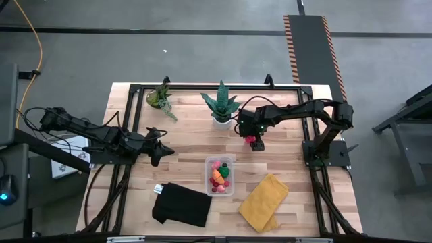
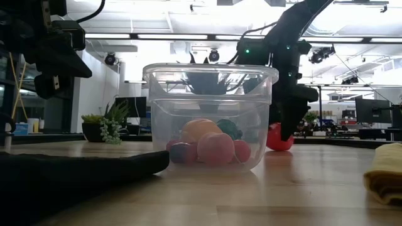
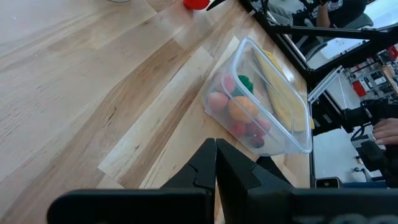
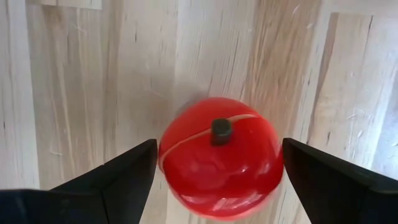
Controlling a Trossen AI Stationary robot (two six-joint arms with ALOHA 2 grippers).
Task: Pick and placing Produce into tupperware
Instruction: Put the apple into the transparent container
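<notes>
Red produce sits between the right gripper's wide jaws; left gripper's jaws touch.

A wooden table fills the middle of the high view, on a grey floor. Near the lower left of the tabletop lies a black cloth, crumpled at one end. At the lower right lies a yellow cloth, folded and set at an angle. Along the table's upper edge stand two potted plants: a small one left of centre, leaning, and a spiky one in a white pot at centre. A hazard-striped ramp runs to the frame's top right.
</notes>
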